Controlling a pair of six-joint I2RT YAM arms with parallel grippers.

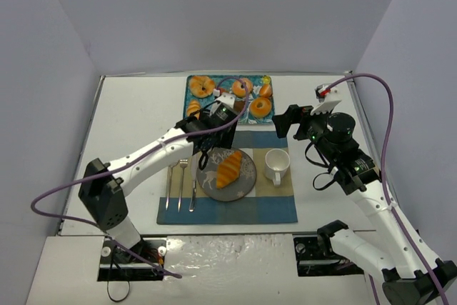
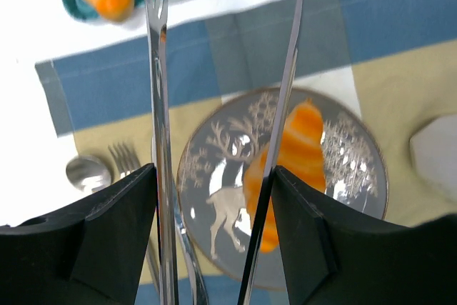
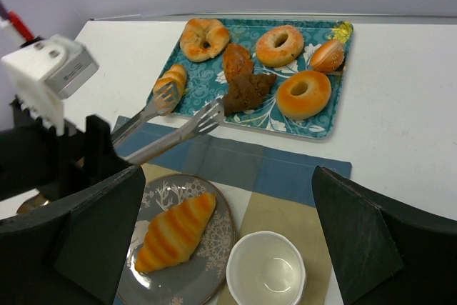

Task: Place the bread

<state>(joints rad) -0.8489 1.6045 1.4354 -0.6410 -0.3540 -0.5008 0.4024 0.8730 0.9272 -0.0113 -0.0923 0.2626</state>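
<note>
A striped orange croissant (image 1: pixel 228 169) lies on the grey patterned plate (image 1: pixel 248 176) on the placemat. It also shows in the left wrist view (image 2: pixel 307 141) and the right wrist view (image 3: pixel 175 232). My left gripper (image 1: pixel 214 125) (image 2: pixel 214 173) is shut on metal tongs (image 2: pixel 158 69). It hangs above the plate's far-left side. The tongs are open and empty, and their tips (image 3: pixel 207 113) reach the near edge of the teal bread tray (image 3: pixel 314 133). My right gripper (image 1: pixel 289 121) (image 3: pixel 227 176) is open and empty, high to the right of the tray.
The teal tray (image 1: pixel 189 98) holds several donuts and pastries. A white cup (image 1: pixel 277 164) stands right of the plate. A fork, spoon and knife (image 1: pixel 180 183) lie left of the plate on the blue and tan placemat (image 1: pixel 278 208).
</note>
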